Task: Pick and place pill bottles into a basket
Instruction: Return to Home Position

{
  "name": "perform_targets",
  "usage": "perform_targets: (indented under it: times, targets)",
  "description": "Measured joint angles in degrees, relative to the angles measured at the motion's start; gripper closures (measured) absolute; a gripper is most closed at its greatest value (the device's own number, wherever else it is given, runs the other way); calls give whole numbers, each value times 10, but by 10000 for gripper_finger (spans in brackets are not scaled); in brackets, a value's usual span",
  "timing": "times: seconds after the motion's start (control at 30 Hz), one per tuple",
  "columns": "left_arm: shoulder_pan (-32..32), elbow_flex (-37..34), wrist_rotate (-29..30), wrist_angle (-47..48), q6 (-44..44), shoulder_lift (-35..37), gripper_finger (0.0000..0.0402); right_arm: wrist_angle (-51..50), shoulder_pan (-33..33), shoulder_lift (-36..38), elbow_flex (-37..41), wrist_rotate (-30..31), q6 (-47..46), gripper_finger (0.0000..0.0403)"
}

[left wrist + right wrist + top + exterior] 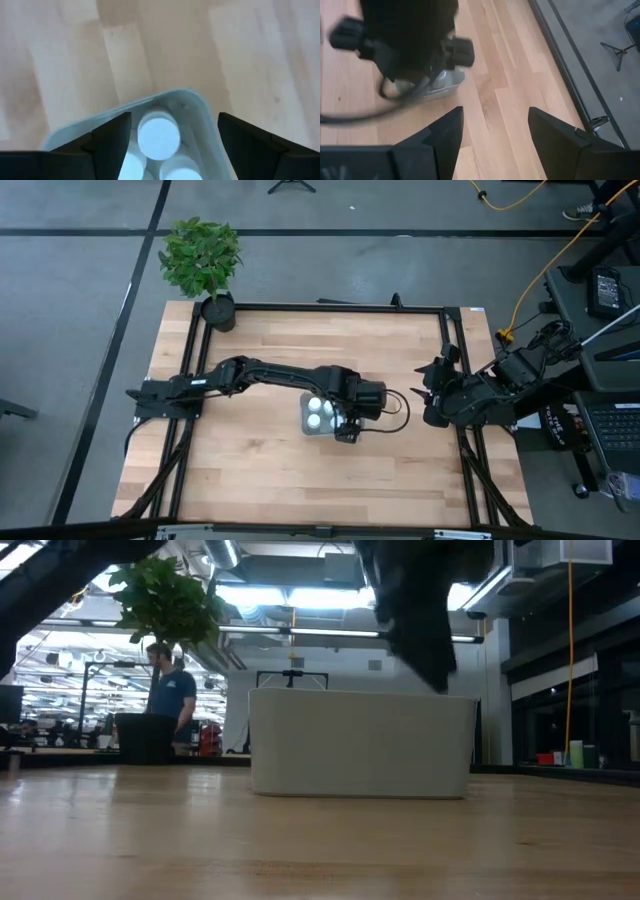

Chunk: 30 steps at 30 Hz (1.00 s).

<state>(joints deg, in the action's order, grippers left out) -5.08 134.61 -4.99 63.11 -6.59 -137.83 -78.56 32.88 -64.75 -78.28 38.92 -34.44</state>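
The pale translucent basket stands on the wooden table near its middle; it also shows in the low view. Several white pill bottles stand upright inside it, their round caps up; about four caps show in the high view. My left gripper is open and hangs above the basket's right part, its fingers pointing down on either side of the bottles and touching nothing. My right gripper is open and empty at the table's right edge, as the right wrist view shows.
A black pot with a green plant stands at the table's far left corner. A black frame runs round the table. A person stands in the room beyond the table. Bare wood lies toward the near edge.
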Motion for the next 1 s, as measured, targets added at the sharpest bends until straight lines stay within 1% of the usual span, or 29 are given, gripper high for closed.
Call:
perform_targets:
  times: [0.1, 0.17, 0.23, 0.33, 0.43, 0.5, 0.57, 0.67, 0.7, 0.77, 0.83, 0.9, 1.0]
  targets:
    - [-3, 3, 19, 20, 10, 37, 109, 0, 0, 0, 0, 4, 1, 178]
    - [-2, 3, 39, 29, 26, 68, 110, 0, 1, 0, 0, 27, 3, 178]
    - [2, 3, 62, 48, 43, 103, 111, 0, 8, 8, 0, 67, 7, 178]
    - [13, 3, 120, 80, 52, 161, 112, 0, 13, 35, 0, 125, 28, 178]
    - [32, 3, 192, 133, 54, 221, 112, 25, 12, 94, 26, 152, 81, 178]
    - [52, 2, 237, 169, 65, 261, 112, 74, 2, 154, 63, 140, 156, 178]
    - [73, -10, 263, 190, 82, 306, 112, 152, -17, 228, 111, 85, 235, 178]
    - [111, -38, 276, 207, 90, 382, 112, 279, -56, 344, 180, -6, 337, 178]
    - [121, -51, 282, 207, 90, 408, 112, 315, -68, 378, 198, -27, 365, 178]
    - [148, -86, 284, 200, 91, 466, 112, 367, -84, 436, 225, -41, 402, 178]
    - [174, -138, 280, 168, 98, 530, 112, 371, -91, 485, 242, -38, 418, 178]
    - [199, -211, 272, 121, 106, 598, 112, 358, -92, 530, 254, -28, 405, 178]
    - [229, -354, 239, 38, 123, 712, 112, 313, -81, 593, 271, -31, 350, 178]
